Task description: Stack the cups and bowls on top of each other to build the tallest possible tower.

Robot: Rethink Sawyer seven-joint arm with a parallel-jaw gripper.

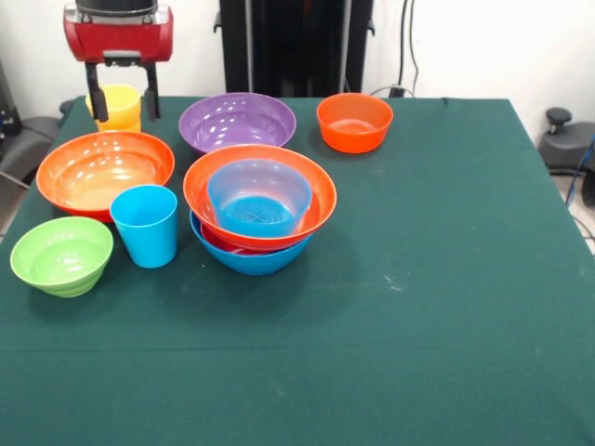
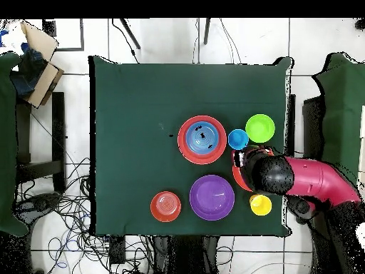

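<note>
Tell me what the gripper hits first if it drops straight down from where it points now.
Probably the yellow cup: in the front view the open gripper straddles it from above. Overhead, though, the arm covers the large orange bowl beside the cup, so depth is uncertain.

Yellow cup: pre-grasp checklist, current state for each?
1. Gripper open: ok, fingers apart.
2. Gripper lined up with yellow cup: ok, a finger on each side in front view.
3. Yellow cup upright, not nested: ok.
4. Gripper empty: ok.
5. Tower top free: ok, medium blue bowl holds nothing.
6. Blue cup on tower: not ok, stands on the table beside it.
</note>
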